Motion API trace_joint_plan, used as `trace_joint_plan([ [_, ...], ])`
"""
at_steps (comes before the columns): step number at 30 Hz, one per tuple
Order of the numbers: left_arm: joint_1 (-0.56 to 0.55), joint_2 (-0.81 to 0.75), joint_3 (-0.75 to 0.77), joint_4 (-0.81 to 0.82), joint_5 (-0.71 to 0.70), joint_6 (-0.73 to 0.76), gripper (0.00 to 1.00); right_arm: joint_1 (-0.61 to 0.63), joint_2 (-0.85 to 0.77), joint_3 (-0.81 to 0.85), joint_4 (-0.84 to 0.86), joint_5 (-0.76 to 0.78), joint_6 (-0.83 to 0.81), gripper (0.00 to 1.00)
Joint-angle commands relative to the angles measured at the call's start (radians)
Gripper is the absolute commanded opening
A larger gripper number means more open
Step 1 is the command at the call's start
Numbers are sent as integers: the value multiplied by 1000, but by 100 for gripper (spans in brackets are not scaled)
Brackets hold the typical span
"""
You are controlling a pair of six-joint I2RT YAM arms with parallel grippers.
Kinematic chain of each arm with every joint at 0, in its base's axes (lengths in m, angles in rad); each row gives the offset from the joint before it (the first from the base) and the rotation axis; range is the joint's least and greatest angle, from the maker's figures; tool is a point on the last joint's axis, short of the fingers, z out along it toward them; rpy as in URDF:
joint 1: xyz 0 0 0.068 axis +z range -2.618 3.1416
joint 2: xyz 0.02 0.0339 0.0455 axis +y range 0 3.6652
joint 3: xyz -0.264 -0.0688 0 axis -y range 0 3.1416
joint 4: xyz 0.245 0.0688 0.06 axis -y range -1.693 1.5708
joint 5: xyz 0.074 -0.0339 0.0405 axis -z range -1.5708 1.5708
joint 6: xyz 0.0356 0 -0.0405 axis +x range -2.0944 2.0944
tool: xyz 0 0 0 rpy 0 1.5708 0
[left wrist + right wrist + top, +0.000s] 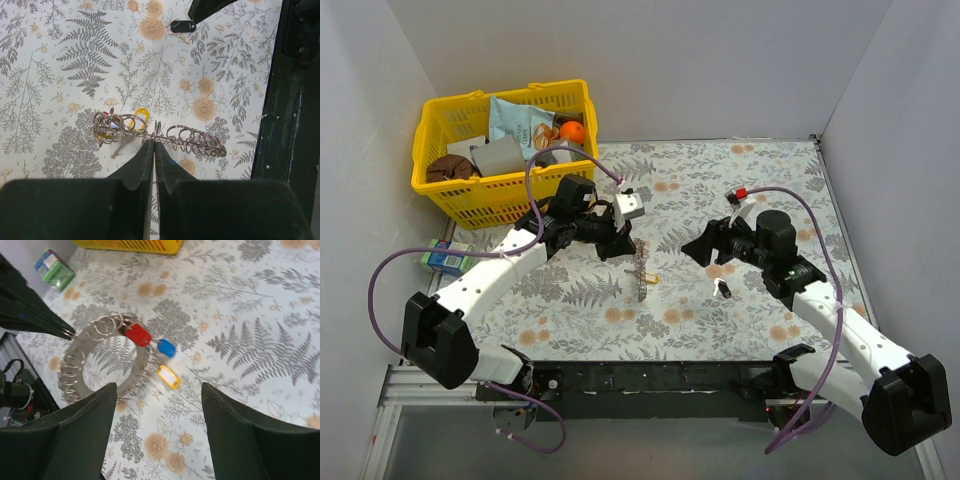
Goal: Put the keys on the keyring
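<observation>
Two end effectors are in view. The left end effector [154, 145] has its fingers pressed together on the rim of the keyring [195, 141], pinching the thin silver band between the tips. The right wrist view confirms this, with the dark fingers [42, 315] meeting at the ring's upper left edge. The keyring [70, 367] is held on edge above the middle of the bench [760, 180]. Whether its lower edge touches the surface cannot be told.

The right end effector [159, 390] is spread wide and grips nothing, and it hangs just beside the ring on its right side.

Three keys sit at the ring's near side:
- the red key [138, 335] is against the rim
- the blue key [166, 347] is just beyond it
- the yellow key [168, 376] is lowest

Whether each is threaded on cannot be confirmed.

One dark key [723, 288] lies apart on the bench, loose and close under the right end effector.

Further out, a yellow basket [505, 185] of mixed goods stands at the far left corner. A green carton [445, 260] lies at the left edge.
</observation>
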Motion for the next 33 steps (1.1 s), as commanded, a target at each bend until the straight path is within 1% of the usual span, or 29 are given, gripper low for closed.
trace_joint_plan([
  [1, -4, -70, -12, 21, 19, 15, 0, -5, -118, -9, -252, 176, -49, 75],
  [4, -5, -60, -17, 30, 31, 18, 0, -6, -171, -12, -337, 259, -41, 73],
  [8, -5, -48, -14, 31, 39, 21, 0, -5, -180, 8, -458, 373, -9, 70],
  [16, -5, -59, -27, 53, 50, 13, 0, -12, -99, 4, -565, 407, 56, 65],
  [20, -7, -71, -47, 71, 56, 2, 0, -52, -65, -22, -581, 384, 120, 62],
  [21, -7, -76, -52, 76, 58, -2, 0, -63, -48, -29, -581, 373, 129, 60],
  [24, -7, -79, -60, 85, 64, -7, 0, -126, -10, -68, -567, 292, 152, 56],
  [25, -5, -79, -63, 87, 65, -8, 0, -141, 1, -81, -553, 239, 157, 56],
  [26, -7, -79, -64, 91, 64, -8, 0, -173, 10, -93, -542, 212, 160, 55],
  [28, -7, -79, -67, 96, 65, -10, 0, -198, 41, -124, -515, 153, 166, 54],
  [33, -7, -77, -74, 113, 74, -14, 0, -229, 107, -133, -487, 125, 165, 54],
])
